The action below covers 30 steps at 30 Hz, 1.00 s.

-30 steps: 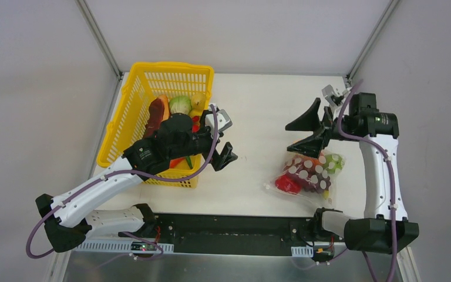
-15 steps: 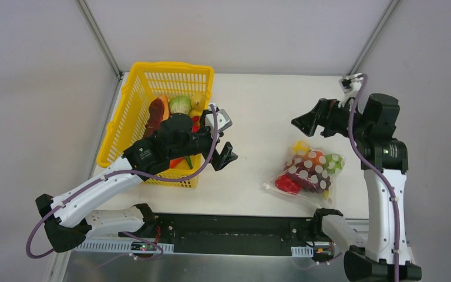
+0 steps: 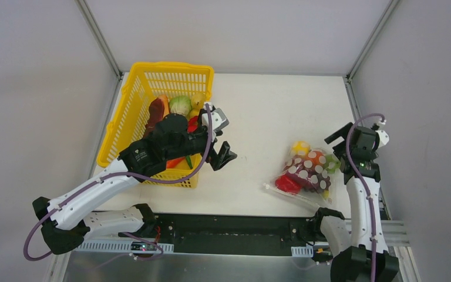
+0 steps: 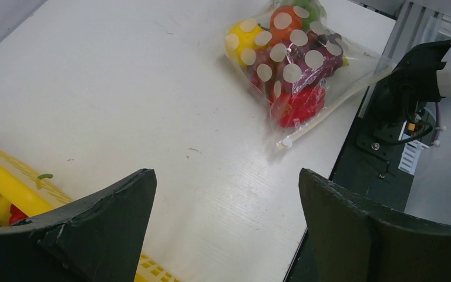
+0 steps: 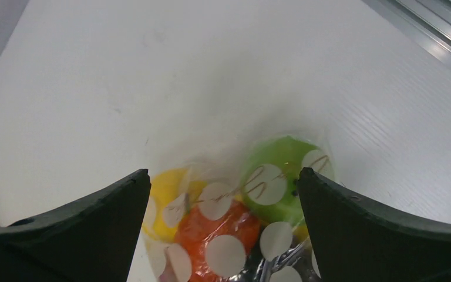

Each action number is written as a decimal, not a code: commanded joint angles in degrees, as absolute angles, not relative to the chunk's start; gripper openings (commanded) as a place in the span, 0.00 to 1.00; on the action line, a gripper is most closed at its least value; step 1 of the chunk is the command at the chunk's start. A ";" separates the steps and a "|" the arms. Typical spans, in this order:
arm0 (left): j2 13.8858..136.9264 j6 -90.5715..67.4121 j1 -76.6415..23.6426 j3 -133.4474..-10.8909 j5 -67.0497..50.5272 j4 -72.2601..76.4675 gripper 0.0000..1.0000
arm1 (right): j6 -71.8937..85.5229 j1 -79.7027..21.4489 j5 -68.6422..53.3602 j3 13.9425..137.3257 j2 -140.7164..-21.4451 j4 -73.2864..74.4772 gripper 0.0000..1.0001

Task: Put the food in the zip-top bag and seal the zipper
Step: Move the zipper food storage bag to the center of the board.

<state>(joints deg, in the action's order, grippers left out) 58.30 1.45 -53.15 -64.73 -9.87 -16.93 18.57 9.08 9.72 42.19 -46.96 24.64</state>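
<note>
The left fingers [image 3: 224,157] stand wide apart and grip nothing. They hang above the white counter [image 3: 258,111], just off the near right corner of the yellow plastic lattice basket [image 3: 152,73]. Behind them in the basket lie toy pieces, among them a pale green cabbage-like ball [image 3: 180,104] and a dark red-brown piece [image 3: 154,116].

Well to the right of these fingers, flat on the counter, lies the clear plastic zip-top bag printed with white polka dots [image 3: 306,171]. Inside it sits glossy toy food: a yellow piece [image 4: 243,40], an orange piece [image 5: 197,232], a green piece [image 5: 285,154], a purple cluster [image 4: 279,59] and a red piece [image 4: 299,106]. The thin clear zipper strip [image 4: 333,108] runs along the bag's edge nearest the arm bases. Whether it is pressed shut cannot be told.

The right fingers [image 5: 76,229] are likewise spread wide and empty. The bag's far end lies just below and ahead of them, and the green, orange and yellow pieces show between them.
</note>
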 commanded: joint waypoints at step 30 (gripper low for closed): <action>51.57 0.18 -52.47 -63.82 -2.62 -19.39 0.94 | 41.41 0.09 -13.74 30.34 -42.98 21.07 1.00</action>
<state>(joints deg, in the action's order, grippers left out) 52.36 0.93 -53.12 -63.16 -4.95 -18.94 42.65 2.11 -13.06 27.68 -44.45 15.77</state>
